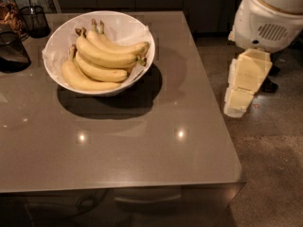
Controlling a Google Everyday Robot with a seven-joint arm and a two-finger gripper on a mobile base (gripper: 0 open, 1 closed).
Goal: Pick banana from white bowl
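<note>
The white bowl [59,41], lined with crinkled white paper, stands on the far left part of the grey table. Several pale-yellow bananas lie in it, stems pointing to the back left. The top banana [104,56] curves across the middle of the pile. My arm's white housing [267,18] and cream-coloured links hang to the right of the table, off its edge. My gripper [239,100] is at the lower end of those links, well to the right of the bowl and holding nothing that I can see.
A dark wire-mesh cup [35,20] and a dark glass vessel [12,51] stand at the table's far left. The table's right edge [215,93] runs beside the arm. Speckled floor [270,174] lies to the right.
</note>
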